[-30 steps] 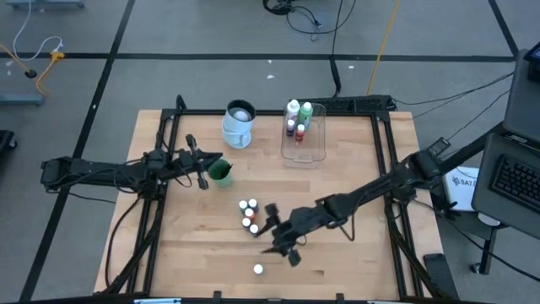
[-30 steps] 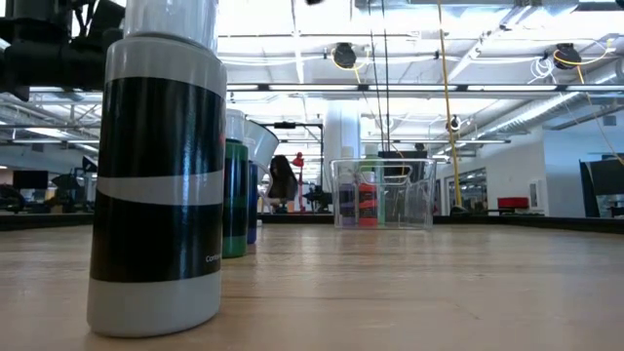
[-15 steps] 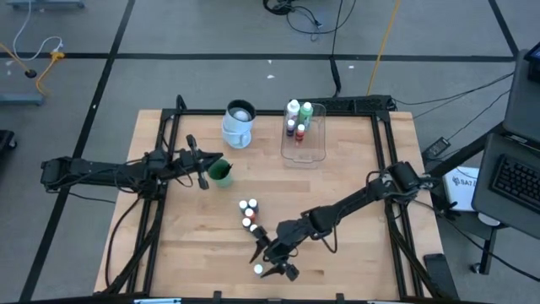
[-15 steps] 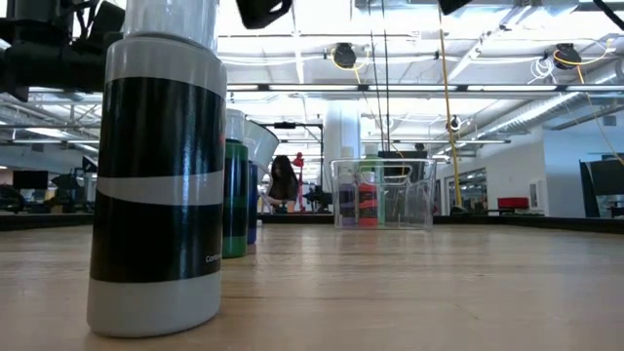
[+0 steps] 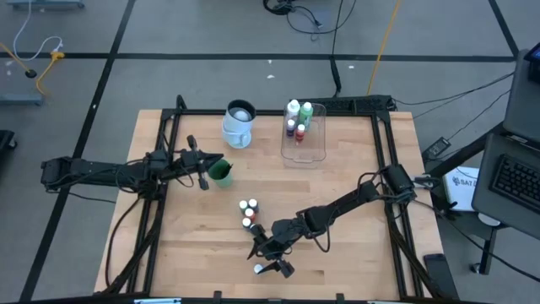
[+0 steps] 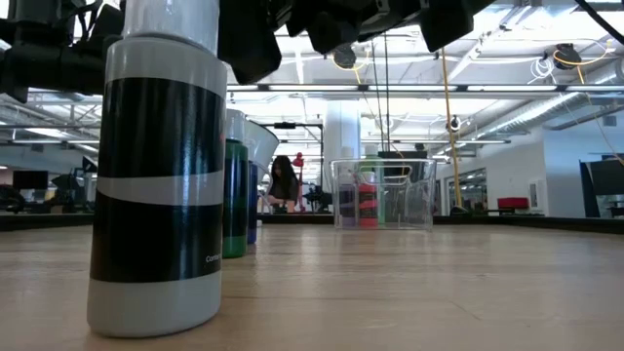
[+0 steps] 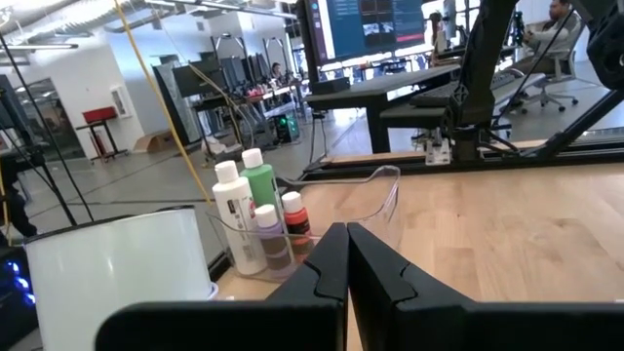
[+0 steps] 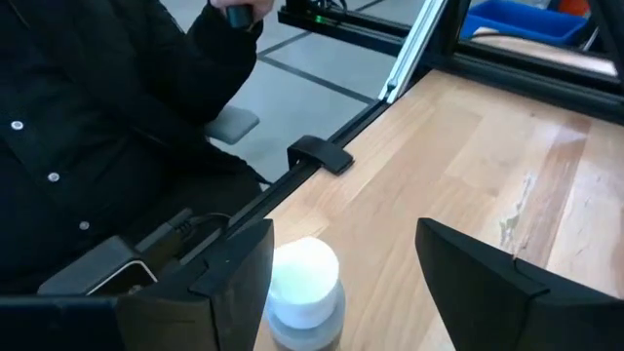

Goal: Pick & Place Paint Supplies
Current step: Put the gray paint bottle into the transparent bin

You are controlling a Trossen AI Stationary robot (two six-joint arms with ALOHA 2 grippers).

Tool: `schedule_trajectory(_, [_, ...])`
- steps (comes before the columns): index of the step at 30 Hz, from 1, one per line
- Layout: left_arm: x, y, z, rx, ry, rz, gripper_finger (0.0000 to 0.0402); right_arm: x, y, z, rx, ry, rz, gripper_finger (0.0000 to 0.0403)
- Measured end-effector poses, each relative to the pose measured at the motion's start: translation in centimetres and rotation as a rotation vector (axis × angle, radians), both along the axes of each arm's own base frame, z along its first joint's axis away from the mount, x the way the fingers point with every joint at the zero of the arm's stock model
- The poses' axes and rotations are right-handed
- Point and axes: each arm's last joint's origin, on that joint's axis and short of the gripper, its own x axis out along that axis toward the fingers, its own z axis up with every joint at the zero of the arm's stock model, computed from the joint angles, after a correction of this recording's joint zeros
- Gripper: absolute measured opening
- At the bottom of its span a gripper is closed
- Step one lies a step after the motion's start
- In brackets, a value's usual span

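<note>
Down at the near edge of the table, the right gripper hangs with its fingers spread wide on either side of a lone white-capped paint bottle, which stands upright on the wood and looks not yet gripped. One finger sits just beside the cap while the other stands well apart, so closing from here would probably shove the bottle sideways or tip it before both pads meet it. Being small and light, it could roll toward the near rail. A little farther in, a cluster of small bottles stands close enough for the arm to knock. Farther left, the left gripper waits, fingers pressed together, beside a green cup. At the far side, the clear tray already holds several bottles.
</note>
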Motion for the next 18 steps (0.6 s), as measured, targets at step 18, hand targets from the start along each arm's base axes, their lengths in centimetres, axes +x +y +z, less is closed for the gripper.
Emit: schedule_trajectory(18, [0.0,0.0,0.0,0.0,0.003,0.001,0.0003,0.4,-0.4,-3.0,0.053,0.083,0.045,0.0247])
